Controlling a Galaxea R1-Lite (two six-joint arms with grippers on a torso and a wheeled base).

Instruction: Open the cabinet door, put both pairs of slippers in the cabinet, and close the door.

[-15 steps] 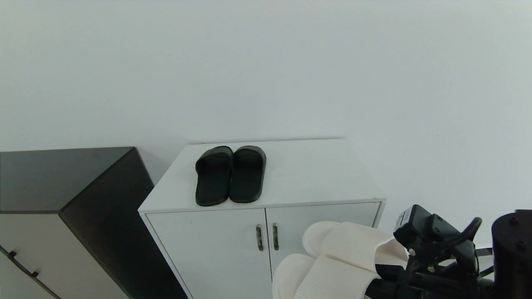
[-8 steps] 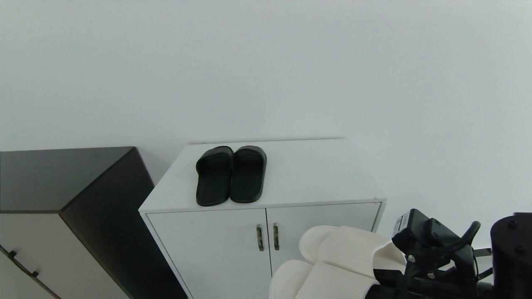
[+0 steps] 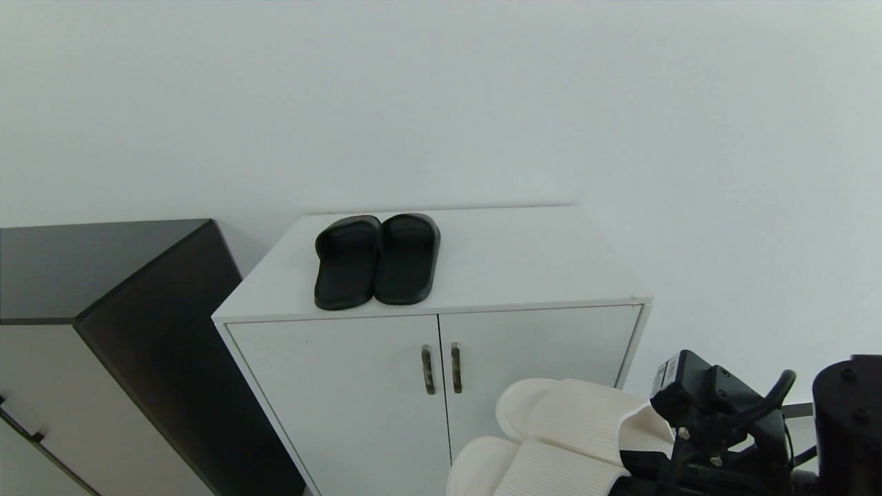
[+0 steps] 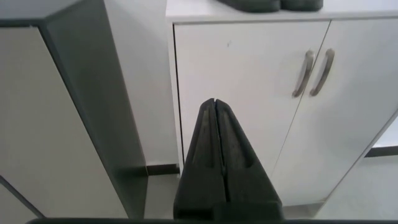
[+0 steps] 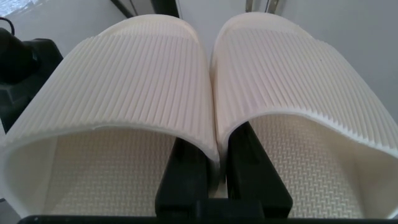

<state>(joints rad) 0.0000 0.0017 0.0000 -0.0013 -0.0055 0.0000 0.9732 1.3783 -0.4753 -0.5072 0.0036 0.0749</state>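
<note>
Pinches two white slippers (image 3: pixel 572 420) together at lower right with right pincer (image 5: pixel 217 180), arm low. Points left pincer (image 4: pixel 216 118), pressed together, at cabinet's (image 3: pixel 537 296) two shut doors (image 3: pixel 331 386). On top, mid-frame: two black slippers (image 3: pixel 348 265).

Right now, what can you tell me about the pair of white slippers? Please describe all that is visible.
The white slippers are a cream pair of slides with wide ribbed straps and patterned footbeds, seemingly soft foam. They lie side by side, touching, held by the right gripper, whose fingers pinch the two inner strap edges together. They hang low in front of the closed right door of the white cabinet.
</note>
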